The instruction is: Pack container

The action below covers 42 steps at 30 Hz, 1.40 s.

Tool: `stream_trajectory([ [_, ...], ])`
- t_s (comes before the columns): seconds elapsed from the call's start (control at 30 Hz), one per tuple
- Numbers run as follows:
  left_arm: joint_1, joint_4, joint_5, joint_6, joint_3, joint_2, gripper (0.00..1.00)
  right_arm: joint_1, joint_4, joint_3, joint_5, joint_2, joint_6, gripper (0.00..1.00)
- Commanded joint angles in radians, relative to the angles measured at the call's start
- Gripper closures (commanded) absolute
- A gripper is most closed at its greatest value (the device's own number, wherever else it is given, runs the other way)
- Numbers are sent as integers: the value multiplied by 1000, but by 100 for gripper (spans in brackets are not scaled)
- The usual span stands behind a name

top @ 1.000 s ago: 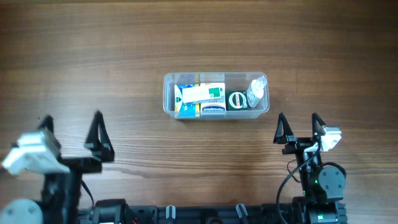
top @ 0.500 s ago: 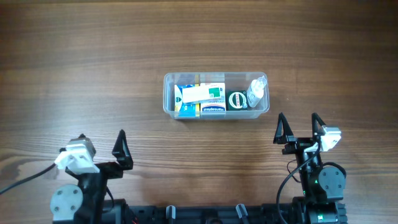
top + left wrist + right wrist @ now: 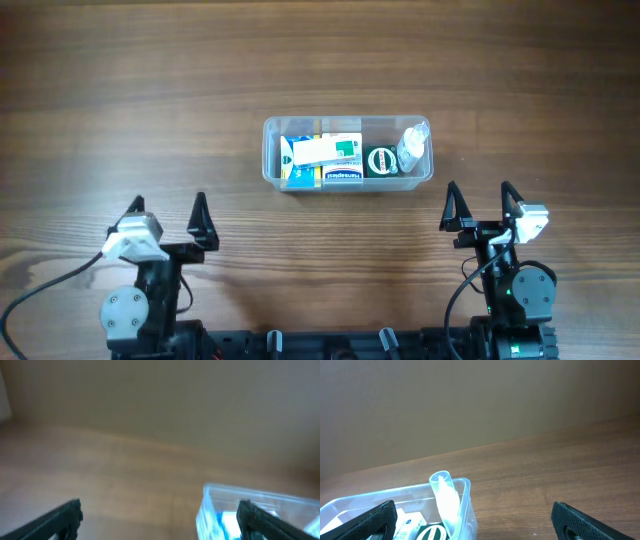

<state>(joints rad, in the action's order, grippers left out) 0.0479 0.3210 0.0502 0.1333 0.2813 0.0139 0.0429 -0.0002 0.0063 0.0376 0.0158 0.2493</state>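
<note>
container (image 3: 268, 152): clear, near mid-table, long side running left to right, well apart from both grippers
table (image 3: 150, 80): brown wood grain
white box (image 3: 325, 150): green mark on it, lying slanted on top in the container's left half
blue boxes (image 3: 295, 172): under and beside the white box, against the near wall
green box: square, just right of the boxes
bottle (image 3: 412, 146): small, clear, leaning in the container's right end, neck at the far corner
left gripper (image 3: 169, 200): raised at the near edge, left of the container, jaws spread wide, nothing between them
right gripper (image 3: 479, 190): near edge, in front of and to the right of the container's right end, jaws wide, holding nothing
left wrist view: blurred; container (image 3: 250, 497) at lower right, probably its left end, something blue inside
right wrist view: bottle (image 3: 447, 502) upright-ish against the container (image 3: 465, 485) corner, green box at the bottom edge
</note>
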Motion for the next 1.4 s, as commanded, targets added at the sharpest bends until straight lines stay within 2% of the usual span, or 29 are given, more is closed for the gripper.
stream_trajectory([
  [0.0,0,-180,9,2,-85,-11,0,-2,2,-1,16,-2,15,0],
  [0.1,0,-302,8,-2,-135,-11,0,-1,2,-1,16,-2,16,0],
  [0.27,0,-374,8,-79,-184,-11,0,-2,2,-1,16,-2,16,0],
  [0.63,0,-368,27,-104,-276,-11,0,-1,2,-1,16,-2,16,0],
  [0.93,0,-312,41,-157,-276,-11,0,-1,2,-1,16,-2,16,0],
  [1.1,0,-254,38,-156,-276,-11,0,-1,2,-1,16,-2,16,0],
  [1.37,0,-253,38,-155,-276,-11,0,-1,2,-1,16,-2,16,0],
])
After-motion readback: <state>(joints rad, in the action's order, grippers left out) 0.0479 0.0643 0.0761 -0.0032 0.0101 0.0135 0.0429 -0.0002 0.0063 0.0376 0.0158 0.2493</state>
